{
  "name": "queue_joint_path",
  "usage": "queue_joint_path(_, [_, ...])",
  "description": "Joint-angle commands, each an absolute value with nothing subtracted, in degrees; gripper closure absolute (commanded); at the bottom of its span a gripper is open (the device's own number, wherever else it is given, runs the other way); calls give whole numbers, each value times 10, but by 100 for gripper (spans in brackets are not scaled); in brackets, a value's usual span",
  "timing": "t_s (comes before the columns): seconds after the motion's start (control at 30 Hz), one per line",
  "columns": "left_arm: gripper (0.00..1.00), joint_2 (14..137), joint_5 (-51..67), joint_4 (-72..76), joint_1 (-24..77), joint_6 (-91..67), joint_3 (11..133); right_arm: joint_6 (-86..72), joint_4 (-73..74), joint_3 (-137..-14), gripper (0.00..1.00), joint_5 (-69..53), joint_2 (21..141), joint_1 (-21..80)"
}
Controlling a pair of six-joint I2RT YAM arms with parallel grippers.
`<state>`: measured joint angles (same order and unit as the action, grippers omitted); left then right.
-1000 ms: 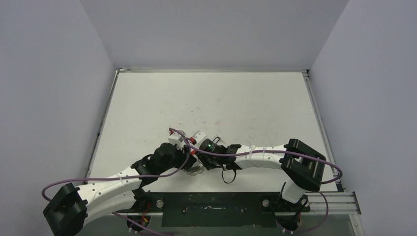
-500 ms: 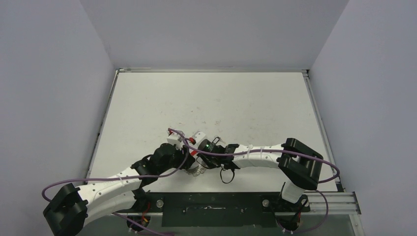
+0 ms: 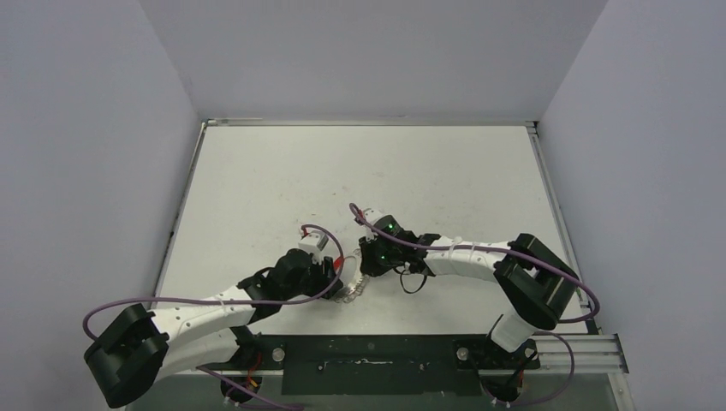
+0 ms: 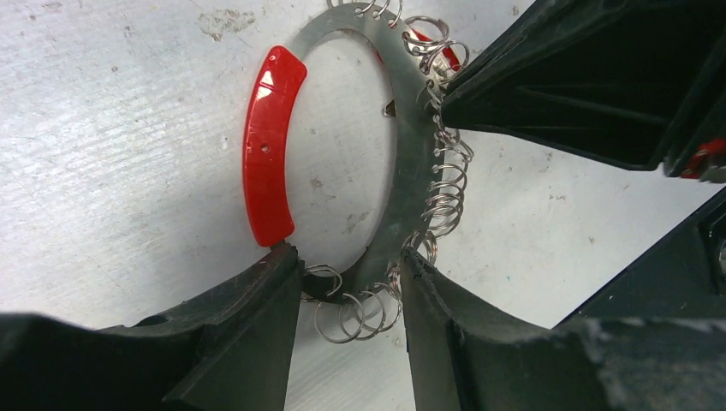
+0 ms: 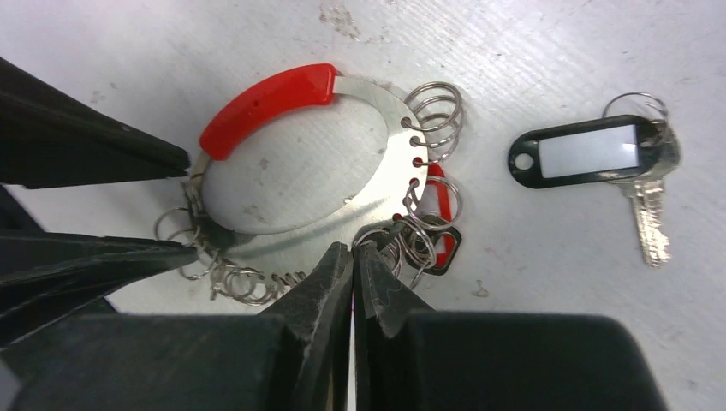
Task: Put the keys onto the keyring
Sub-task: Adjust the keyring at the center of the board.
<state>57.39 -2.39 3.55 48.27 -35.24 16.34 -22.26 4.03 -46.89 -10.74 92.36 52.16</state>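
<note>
On the table point(image 3: 257, 171) the keyring point(image 4: 409, 171) lies between both arms. The left gripper point(image 4: 347, 257), half-closed, stands over its arc beside the red sleeve point(image 4: 265, 154); the right gripper point(image 5: 353, 253) is pinched shut, tips at the rim — nipping it or not, I cannot tell. The loose key point(image 5: 651, 214) lies to the right in the right wrist view, shaft crosswise to its black tag point(image 5: 586, 154) — the right arm is nearer. Small wire rings point(image 5: 432, 107) crowd the band.

Left arm point(image 3: 205, 315) and right arm point(image 3: 462, 255): white ribbed link shells with black, blocky joint housings. One purple cable point(image 3: 171, 300) runs along each arm. Green indicator light point(image 3: 389, 228) is lit on the right wrist. Fingers point(image 4: 231, 342) are matt black and wedge-tapered.
</note>
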Motion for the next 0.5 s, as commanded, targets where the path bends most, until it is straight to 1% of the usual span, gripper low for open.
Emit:
queue_joint_path(0.0, [57,590,-4,75,481,-339,188,-318,-78,-451,100,-264,931,492])
queue_joint_path(0.23, [58,600,-2,79,480,-332,192,-453,-235,-416,100,-357,979,461])
queue_joint_path(0.33, [59,604,-2,81,479,-333,190,-432,-191,-423,100,-338,987,459])
queue_joint_path(0.37, [59,605,-1,81,479,-332,190,-416,-173,-426,96,-322,985,458])
queue_joint_path(0.4, [59,605,-1,80,478,-332,190,-404,-160,-426,84,-313,979,458])
queue_joint_path(0.43, [59,605,-1,79,479,-332,189,-393,-146,-427,79,-303,972,458])
queue_joint_path(0.47, [59,605,-1,78,479,-332,188,-384,-135,-427,72,-296,963,459])
